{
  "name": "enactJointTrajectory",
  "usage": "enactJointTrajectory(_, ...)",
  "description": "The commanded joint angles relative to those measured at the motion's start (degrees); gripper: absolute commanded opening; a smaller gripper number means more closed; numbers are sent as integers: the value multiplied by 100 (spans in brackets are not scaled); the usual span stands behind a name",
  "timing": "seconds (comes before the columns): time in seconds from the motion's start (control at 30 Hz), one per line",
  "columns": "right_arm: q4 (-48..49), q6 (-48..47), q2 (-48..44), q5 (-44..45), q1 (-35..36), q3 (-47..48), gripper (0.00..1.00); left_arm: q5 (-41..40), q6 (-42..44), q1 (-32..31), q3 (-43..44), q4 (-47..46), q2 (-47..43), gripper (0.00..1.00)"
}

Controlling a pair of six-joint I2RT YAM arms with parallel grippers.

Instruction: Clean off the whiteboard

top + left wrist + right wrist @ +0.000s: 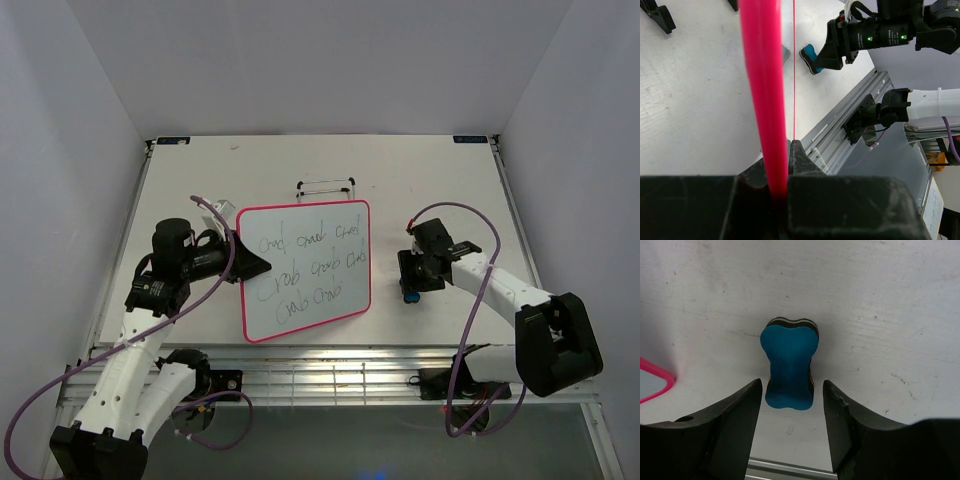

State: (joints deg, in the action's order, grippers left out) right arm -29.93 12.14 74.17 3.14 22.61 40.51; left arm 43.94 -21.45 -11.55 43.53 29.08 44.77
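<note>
Now, with my right jaws spread either side of the blue eraser (789, 365), not touching it, right of the whiteboard (305, 270), I should close squarely across the eraser's narrow waist, while my left jaws pinch the whiteboard's left frame over the surface (430, 180).

Top camera: fixed high behind my bases, looking down and forward. It takes in the whole tabletop (430, 180) and both arms, with the whiteboard (305, 270) mid-frame.
Left wrist camera: hard against my left claw (776, 167), sighting along the whiteboard's pink frame edge-on, across to my right claw (832, 47).
Right wrist camera: close, looking down between its fingers (735, 425) at the blue eraser (789, 365).
Both wrist views share that blue eraser; all three catch the pink frame.
</note>
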Motion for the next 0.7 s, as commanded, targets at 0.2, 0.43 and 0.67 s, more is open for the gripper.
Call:
enactJointTrajectory(0.2,515,-37,466,126,94,141,52,-52,273,-110,15,-175,-21,0)
enactJointTrajectory(0.43,524,-36,485,257,147,132,42,-27,273,-146,7,-157,-56,0)
enactJointTrajectory(0.67,234,42,-121,345,305,386,36,-9,273,-146,15,-122,92,0)
